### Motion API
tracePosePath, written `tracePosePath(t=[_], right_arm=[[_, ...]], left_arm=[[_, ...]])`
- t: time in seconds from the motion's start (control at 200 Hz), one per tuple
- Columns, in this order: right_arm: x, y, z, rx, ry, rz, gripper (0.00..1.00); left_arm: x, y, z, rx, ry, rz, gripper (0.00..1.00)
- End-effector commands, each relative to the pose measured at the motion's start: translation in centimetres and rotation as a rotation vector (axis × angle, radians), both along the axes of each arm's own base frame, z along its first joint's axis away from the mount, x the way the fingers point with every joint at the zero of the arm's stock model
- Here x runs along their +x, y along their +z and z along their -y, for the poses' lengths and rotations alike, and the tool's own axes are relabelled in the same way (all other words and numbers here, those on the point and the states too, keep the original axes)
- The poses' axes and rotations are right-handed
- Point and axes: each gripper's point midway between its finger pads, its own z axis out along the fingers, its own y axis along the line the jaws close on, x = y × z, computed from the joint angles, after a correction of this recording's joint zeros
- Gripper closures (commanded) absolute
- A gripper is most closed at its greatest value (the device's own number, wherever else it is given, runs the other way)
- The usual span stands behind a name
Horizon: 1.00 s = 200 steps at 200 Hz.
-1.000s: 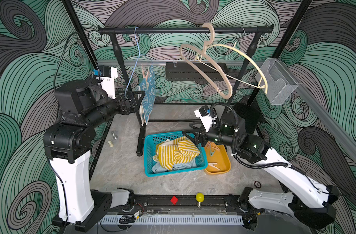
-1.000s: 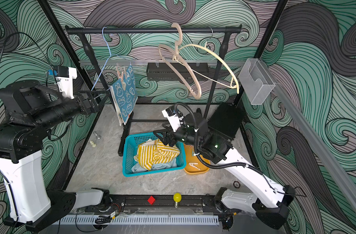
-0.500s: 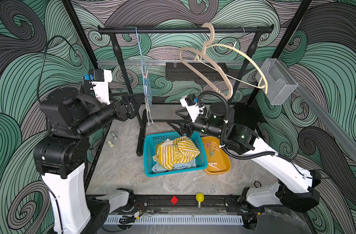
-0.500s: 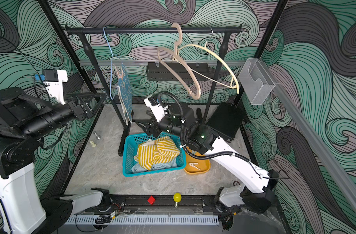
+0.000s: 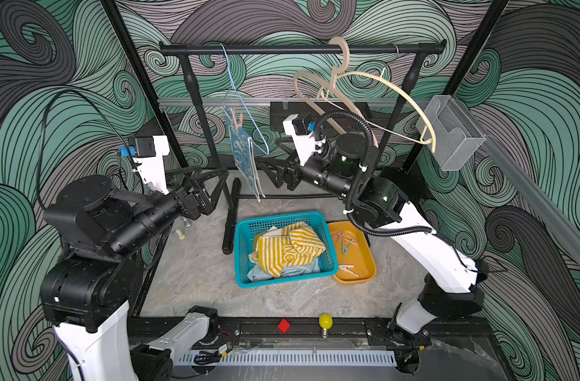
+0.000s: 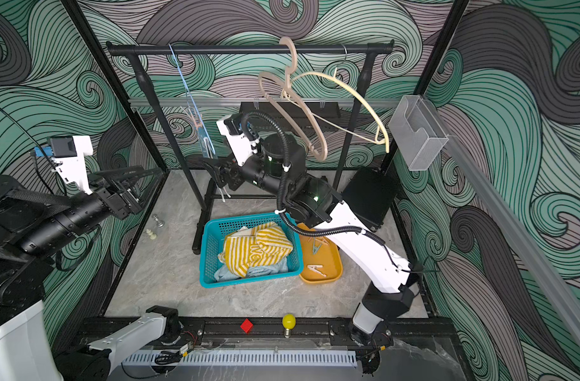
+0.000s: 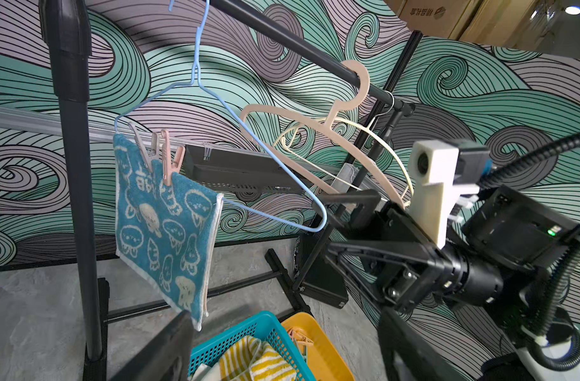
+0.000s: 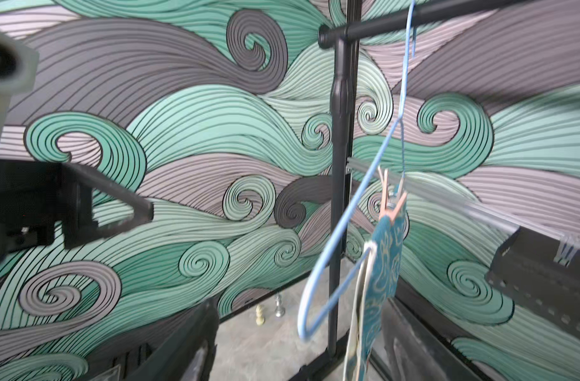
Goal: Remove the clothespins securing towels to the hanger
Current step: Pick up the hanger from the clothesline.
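- L gripper [image 5: 212, 174]: fingers spread wide, nothing betw. them; near the rack post [image 7: 75, 181], apart from the towel.
- R gripper [image 7: 324, 226]: fingers spread too. In L wrist view the free corner of the blue wire hanger [image 8: 301, 325] sits level w/ the gap; contact can't tell.
- Teal-blue towel [image 7: 163, 231] w/ white cartoon figures hangs off the hanger's bottom wire at the end away from the R gripper. It's betw. the 2 grippers in both top views.
- Whitish clothespin [image 7: 142, 148] & pink clothespin [image 7: 168, 161] sit side by side on the towel's top edge, pinning it to the wire.
- Hanger hooked on black rail [image 5: 282, 50], w/ a beige hanger [image 7: 364, 92] further along.
- Blue basket [image 5: 278, 217] on the table: yellow-striped towel [image 5: 288, 250] on top of pale-blue towel [image 5: 298, 271].
- Orange tray [image 5: 364, 264] just beside the basket, loose clothespins [image 5: 344, 245] inside.
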Motion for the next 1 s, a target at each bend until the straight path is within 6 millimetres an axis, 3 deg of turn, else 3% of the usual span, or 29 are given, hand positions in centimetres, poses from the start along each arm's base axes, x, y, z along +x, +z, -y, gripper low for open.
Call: tracePosePath(t=[0.0, 0.09, 0.2, 0.33, 0.47, 0.741, 0.996], right_arm=[[1.6, -0.7, -0.7, -0.088, -0.057, 0.021, 0.26], [3.3, -0.3, -1.3, -0.097, -0.106, 0.042, 0.32], [5.0, 0.5, -1.6, -0.075, -0.124, 0.062, 0.48], [6.4, 0.1, -1.7, -0.067, -0.137, 0.060, 0.72], [6.4, 0.6, -1.2, -0.046, -0.129, 0.058, 1.00], [6.3, 1.1, -1.2, -0.025, -0.127, 0.068, 1.00], [5.8, 4.2, 0.2, 0.066, -0.152, 0.112, 1.00]], left_arm=[[-0.1, 0.7, -0.4, -0.009, 0.021, 0.032, 0.14], [-0.4, 0.6, -0.4, -0.012, 0.020, 0.033, 0.14], [-0.7, 0.7, -0.5, -0.011, 0.024, 0.041, 0.14], [-0.9, 0.6, -0.6, -0.007, 0.030, 0.040, 0.14], [-0.7, 0.2, -0.7, -0.005, 0.036, 0.031, 0.14], [-0.1, -0.6, -1.0, -0.003, 0.058, 0.018, 0.14], [0.5, -1.2, -1.1, -0.013, 0.069, -0.013, 0.14]])
